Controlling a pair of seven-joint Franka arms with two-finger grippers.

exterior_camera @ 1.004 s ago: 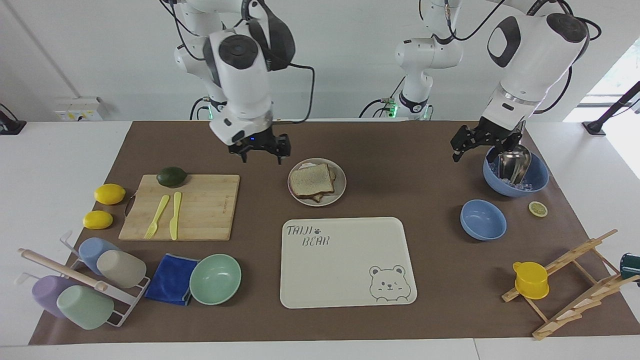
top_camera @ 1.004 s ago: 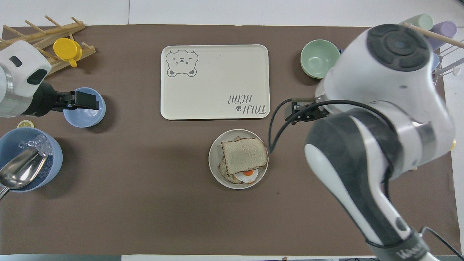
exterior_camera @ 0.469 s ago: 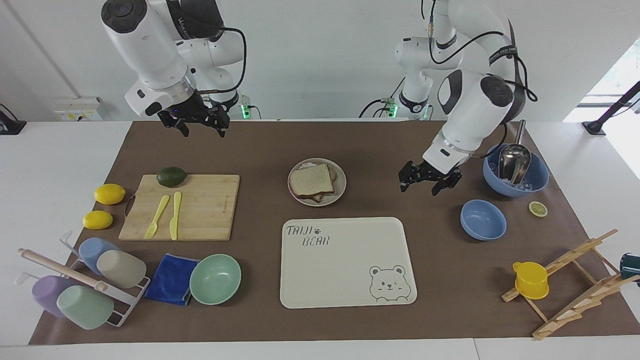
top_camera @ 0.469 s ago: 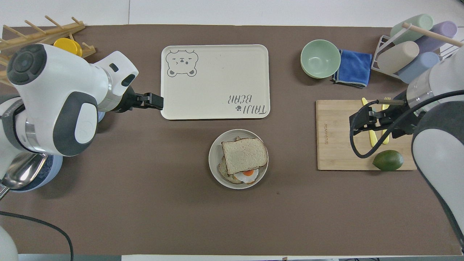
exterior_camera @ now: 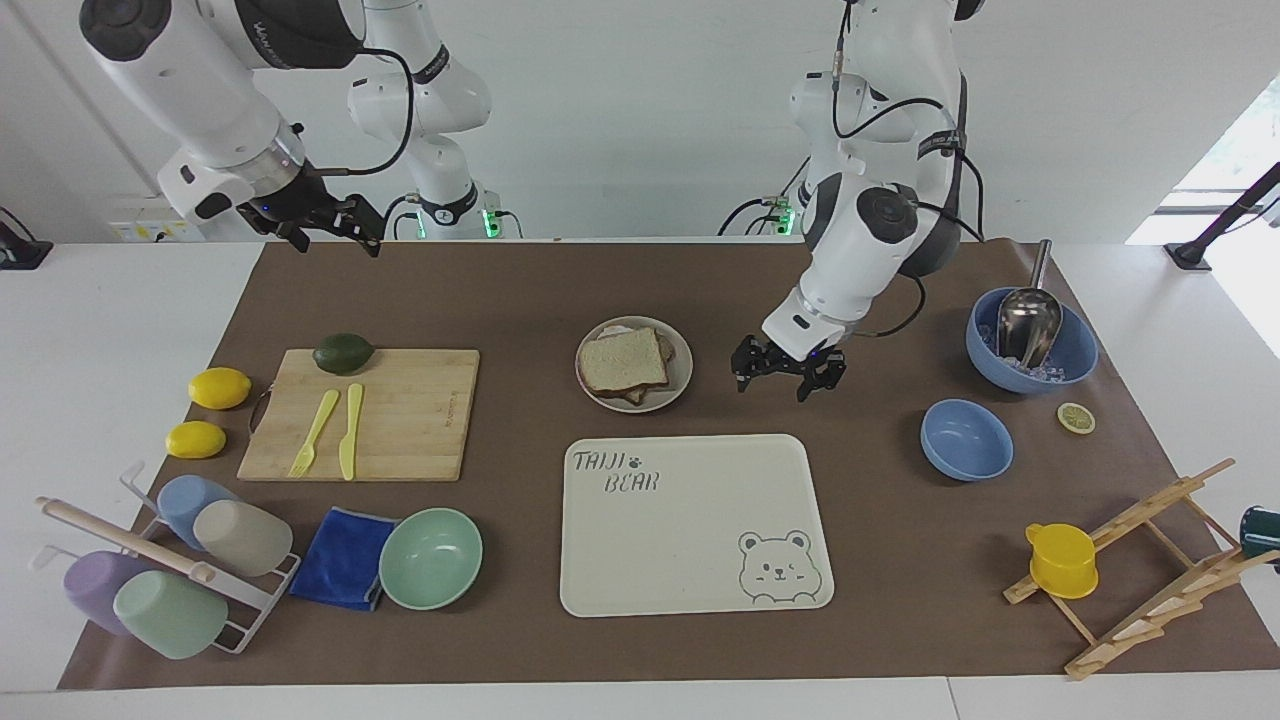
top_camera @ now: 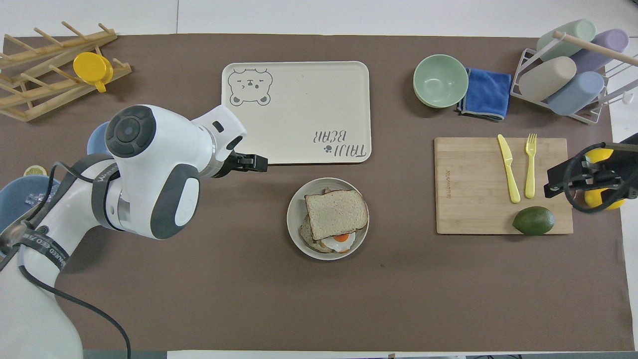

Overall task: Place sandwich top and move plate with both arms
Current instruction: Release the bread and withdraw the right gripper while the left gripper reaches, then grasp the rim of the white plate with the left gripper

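Observation:
The sandwich top, a pale speckled slice with a brown crust, lies on the egg toast on the small round plate in the middle of the brown mat. My left gripper hangs open and empty low over the mat beside the plate, toward the left arm's end, a short gap from its rim. My right gripper is open and empty, raised over the mat's edge at the right arm's end, by the cutting board.
The bear-print tray lies just farther from the robots than the plate. A cutting board holds an avocado, fork and knife. Two blue bowls, one with ice and a scoop, sit at the left arm's end. A mint bowl sits beside a blue cloth.
My left gripper swung from the empty blue bowl to beside the plate and came down. My right gripper drew away from the plate to the right arm's end. Sandwich and plate stayed put.

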